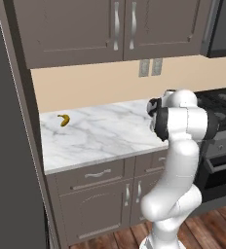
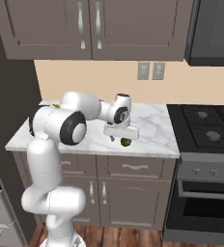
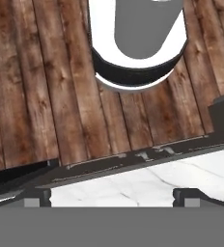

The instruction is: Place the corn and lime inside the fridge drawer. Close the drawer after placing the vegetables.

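The white arm is folded over the front part of the marble tabletop, with its pincer hanging just above the stone near the front edge, jaws spread wide and holding nothing. In the hand view the two dark fingertips stand well apart over pale marble, with the tabletop's edge and the wooden floor beyond. The lime, small and dark green, sits on the tabletop right under the pincer, half hidden by the white hand; I cannot tell whether a finger touches it. At the far left back of the tabletop, by the dark tall panel, a small curved banana lies on its own, well apart from the arm. Grey cabinets run below the tabletop, and a black stove stands just to the right.
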Available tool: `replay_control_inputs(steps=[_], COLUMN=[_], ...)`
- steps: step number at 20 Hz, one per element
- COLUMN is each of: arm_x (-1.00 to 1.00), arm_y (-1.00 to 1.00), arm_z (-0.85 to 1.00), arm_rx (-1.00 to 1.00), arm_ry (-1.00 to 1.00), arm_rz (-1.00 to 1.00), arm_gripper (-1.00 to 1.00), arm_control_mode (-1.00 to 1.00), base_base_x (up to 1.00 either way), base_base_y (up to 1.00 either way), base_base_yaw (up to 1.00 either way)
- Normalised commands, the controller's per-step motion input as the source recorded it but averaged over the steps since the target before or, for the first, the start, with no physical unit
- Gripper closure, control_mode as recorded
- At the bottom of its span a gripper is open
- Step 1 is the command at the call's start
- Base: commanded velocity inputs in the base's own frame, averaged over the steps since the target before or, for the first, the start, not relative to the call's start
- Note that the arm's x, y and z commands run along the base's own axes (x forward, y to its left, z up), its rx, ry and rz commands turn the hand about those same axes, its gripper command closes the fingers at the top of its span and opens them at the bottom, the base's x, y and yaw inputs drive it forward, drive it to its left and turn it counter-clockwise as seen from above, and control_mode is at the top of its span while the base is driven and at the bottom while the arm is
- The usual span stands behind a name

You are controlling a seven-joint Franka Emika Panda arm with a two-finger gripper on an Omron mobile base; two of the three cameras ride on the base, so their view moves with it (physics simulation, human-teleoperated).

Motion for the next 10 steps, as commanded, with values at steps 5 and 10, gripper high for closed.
replay_control_inputs(steps=[5, 10], arm_x=[0.43, 0.42], arm_y=[-0.05, -0.12], arm_z=[-0.41, -0.21], arm_rx=[0.0, 0.0], arm_ry=[0.0, 0.0], arm_rz=[0.0, 0.0], arm_gripper=[-1.0, -1.0], arm_control_mode=[-1.0, -1.0], base_base_x=[0.0, 0.0], base_base_y=[0.0, 0.0], base_base_yaw=[0.0, 0.0])
